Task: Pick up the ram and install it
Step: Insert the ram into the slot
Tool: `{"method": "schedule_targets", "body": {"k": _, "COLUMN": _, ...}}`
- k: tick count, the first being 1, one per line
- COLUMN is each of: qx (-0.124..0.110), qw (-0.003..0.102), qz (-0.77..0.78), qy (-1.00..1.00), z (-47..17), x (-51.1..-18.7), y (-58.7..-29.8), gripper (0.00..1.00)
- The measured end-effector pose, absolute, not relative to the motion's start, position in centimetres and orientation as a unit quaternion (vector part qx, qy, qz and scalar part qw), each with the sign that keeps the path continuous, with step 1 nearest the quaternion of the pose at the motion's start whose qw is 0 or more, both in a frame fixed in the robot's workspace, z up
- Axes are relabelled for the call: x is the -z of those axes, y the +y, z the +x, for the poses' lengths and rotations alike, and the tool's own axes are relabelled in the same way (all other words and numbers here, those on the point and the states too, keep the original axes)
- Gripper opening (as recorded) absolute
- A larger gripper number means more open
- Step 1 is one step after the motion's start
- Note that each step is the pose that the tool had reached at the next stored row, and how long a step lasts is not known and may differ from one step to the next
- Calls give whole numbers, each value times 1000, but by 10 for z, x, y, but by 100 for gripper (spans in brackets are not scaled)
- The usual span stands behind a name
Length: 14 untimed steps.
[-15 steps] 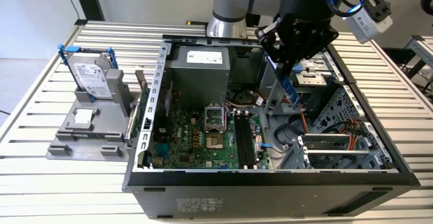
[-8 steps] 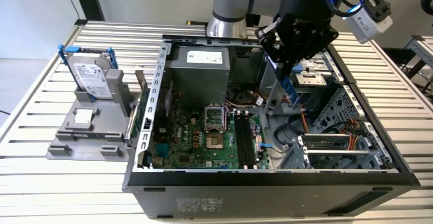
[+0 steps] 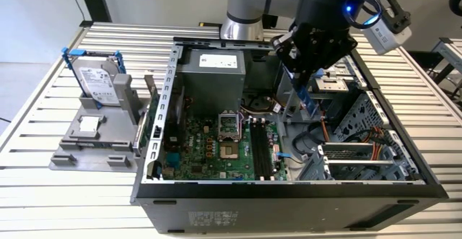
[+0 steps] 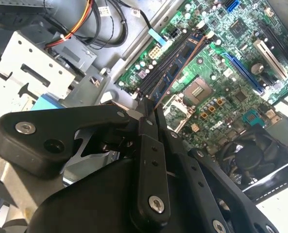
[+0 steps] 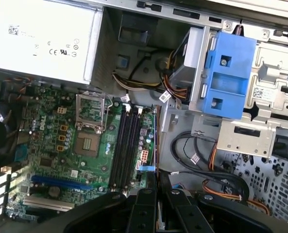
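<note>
Evidently clamped edge-on between the closed fingers (image 4: 149,160) of the black gripper (image 4: 152,115), the long, thin bluish-grey ram (image 3: 303,99) is held above the green motherboard (image 5: 49,143), near its black slots (image 5: 127,145); the gripped end is hidden.

Your gripper (image 3: 300,77) is black, and the ram (image 3: 305,101) is blue, with a coppery edge in the second wrist view. The motherboard (image 3: 209,155) is green with black memory slots (image 3: 261,151) and one blue expansion slot (image 5: 61,183). At nine o'clock of the black case (image 3: 289,209) in the exterior view you see a silver hard drive (image 3: 94,82), a blue bracket (image 3: 66,60) and a grey fixture (image 3: 79,155). The table (image 3: 43,196) is ribbed pale metal.
</note>
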<state>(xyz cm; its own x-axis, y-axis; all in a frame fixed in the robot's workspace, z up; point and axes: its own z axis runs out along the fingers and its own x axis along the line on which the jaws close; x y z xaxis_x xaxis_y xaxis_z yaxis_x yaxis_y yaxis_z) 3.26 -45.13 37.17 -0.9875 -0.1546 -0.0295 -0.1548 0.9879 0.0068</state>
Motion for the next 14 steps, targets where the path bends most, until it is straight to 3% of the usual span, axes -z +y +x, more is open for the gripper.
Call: {"method": "schedule_targets", "body": {"k": 14, "qx": -3, "qw": 14, "qz": -10, "qy": 1000, "z": 33, "x": -349, "y": -451, "gripper": 0}}
